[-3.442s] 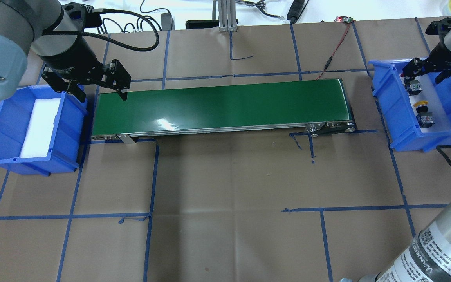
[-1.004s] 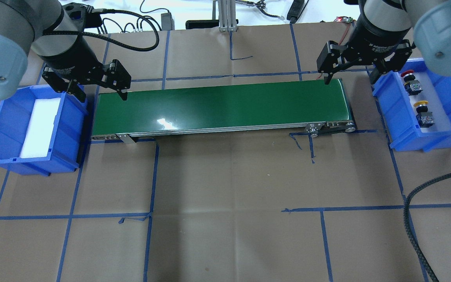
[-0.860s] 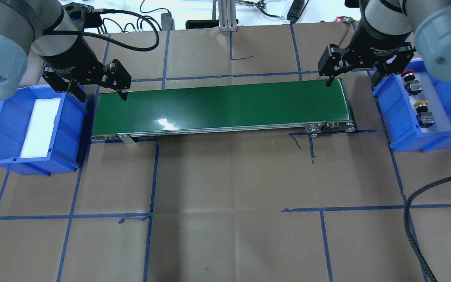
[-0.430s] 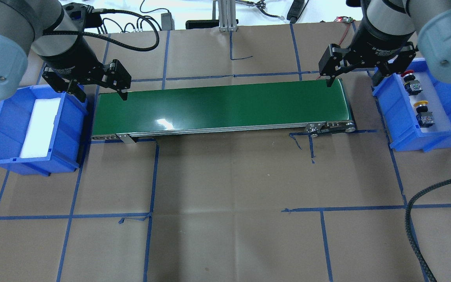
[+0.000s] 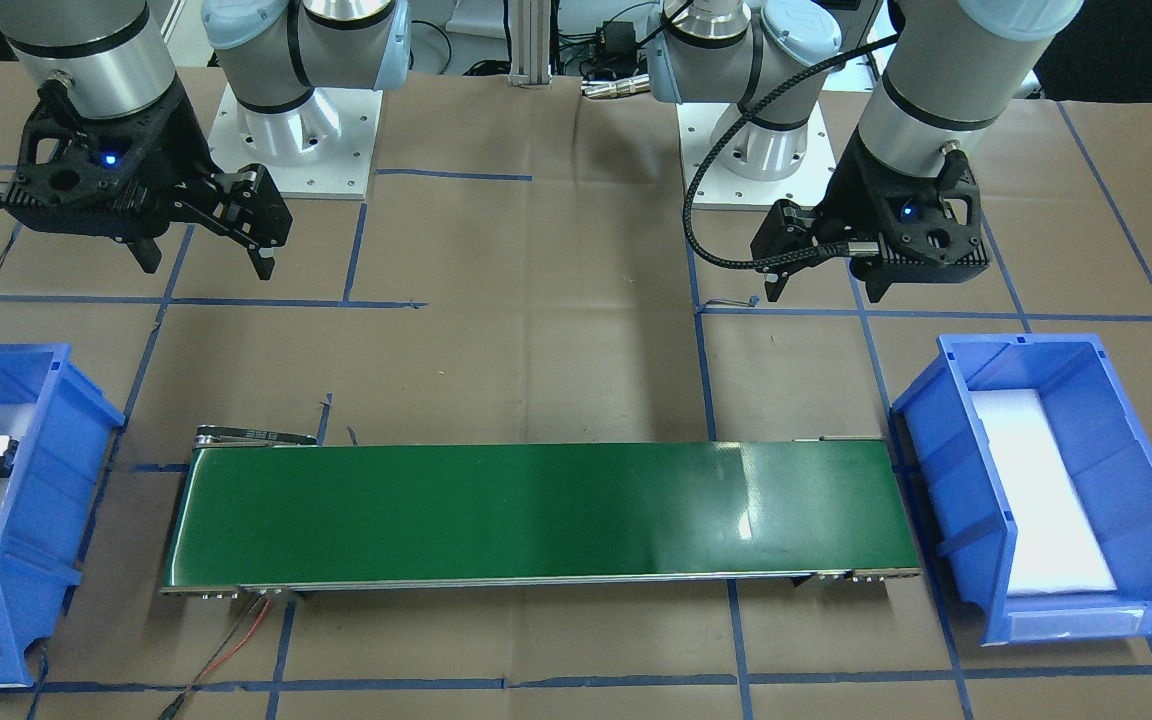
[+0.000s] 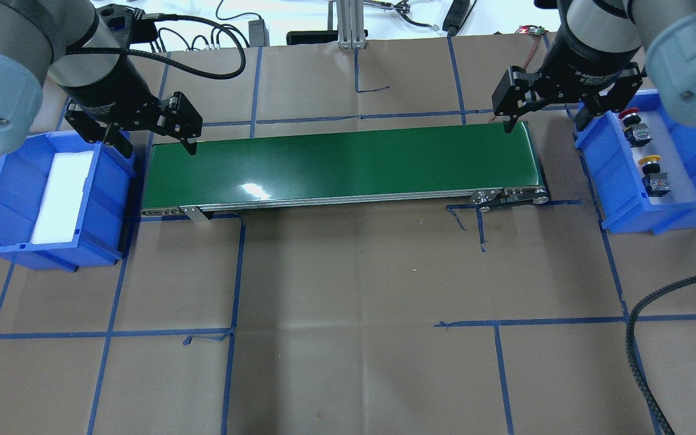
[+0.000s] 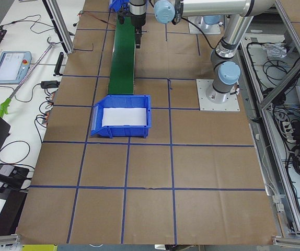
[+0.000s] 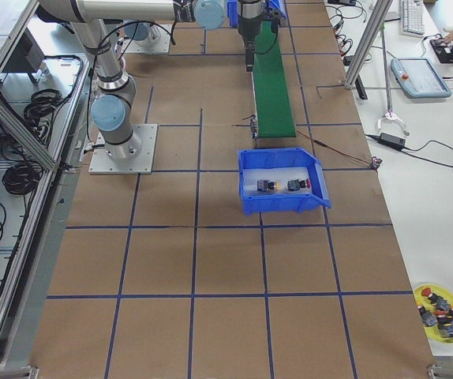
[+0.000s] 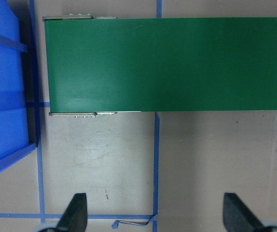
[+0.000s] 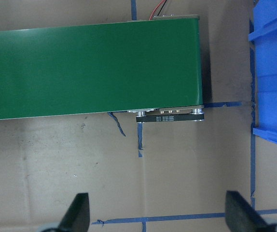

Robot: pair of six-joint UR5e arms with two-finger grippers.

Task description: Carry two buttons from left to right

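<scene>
At the left gripper [image 6: 156, 144]: spread wide, clasping nothing, hanging high over the paper on the robot's side of a long green conveyor belt [image 6: 342, 163], by its left end. At the right gripper [image 6: 544, 121]: likewise spread wide and empty, poised on the robot's side of the belt's right end.

Under both, a brown paper table covering [image 6: 348, 290] ruled into squares by blue tape.

Outward of the left gripper and past the belt's end, a blue plastic open-topped bin [image 6: 3, 187] with only a white foam pad [image 6: 61, 196] inside.

Outward of the right gripper, a second blue plastic bin [image 6: 608, 175], foam-lined, holding both task pieces a little apart. Nearer that gripper and the robot, the yellow-capped push-button switch [image 6: 654, 173]; beyond it, the red-capped push-button switch [image 6: 633, 124]. Each on its side, on a black-and-grey body.

Across the belt from the right gripper, a thin red wire [image 6: 514, 78] trailing over the paper.

Further out, white benches strewn with cables, a grey tablet-like pendant [image 8: 420, 76], and a yellow dish of small red and black parts [image 8: 439, 309] off the paper's edge.
</scene>
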